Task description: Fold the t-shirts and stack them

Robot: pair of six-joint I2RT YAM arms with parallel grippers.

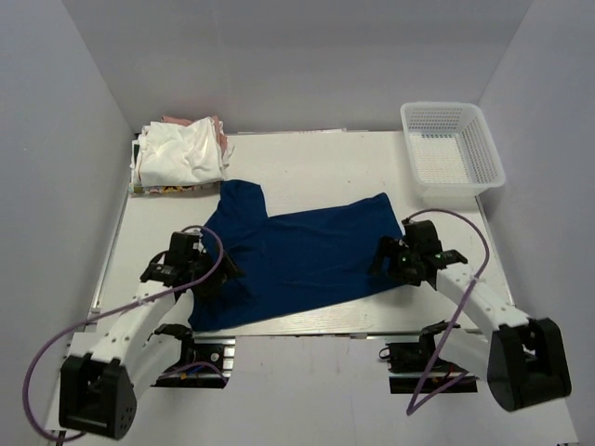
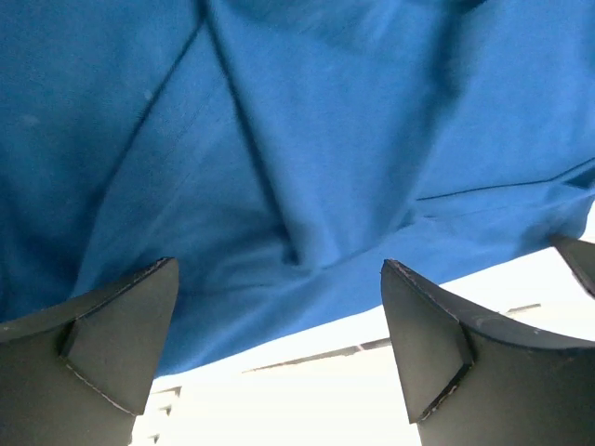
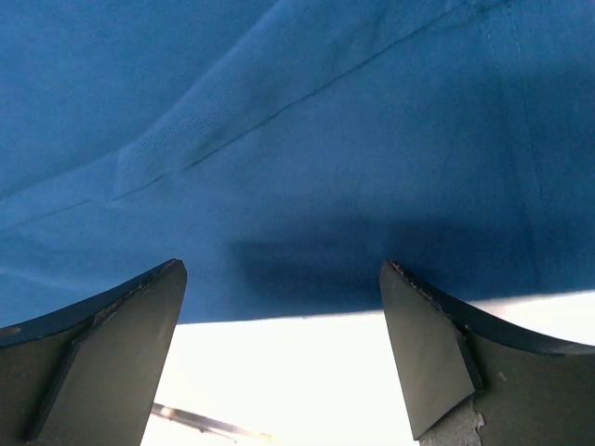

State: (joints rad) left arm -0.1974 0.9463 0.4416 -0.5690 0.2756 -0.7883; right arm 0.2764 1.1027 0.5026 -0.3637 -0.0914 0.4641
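A navy blue t-shirt [image 1: 297, 255] lies spread on the table, plain side up, no print showing. A sleeve points to the back left. My left gripper [image 1: 221, 274] is open at the shirt's near-left edge; the left wrist view shows the blue cloth [image 2: 279, 139] just beyond the fingertips, nothing between them. My right gripper [image 1: 383, 260] is open at the shirt's right edge; the right wrist view shows the cloth edge [image 3: 297, 186] ahead of the open fingertips. A pile of white shirts [image 1: 181, 153] with a pink one [image 1: 216, 125] behind sits at the back left.
A white plastic mesh basket [image 1: 451, 149] stands at the back right. A flat patterned item [image 1: 163, 190] lies under the white pile. The table's near edge [image 1: 307, 327] runs just below the shirt. Grey walls enclose the left, back and right.
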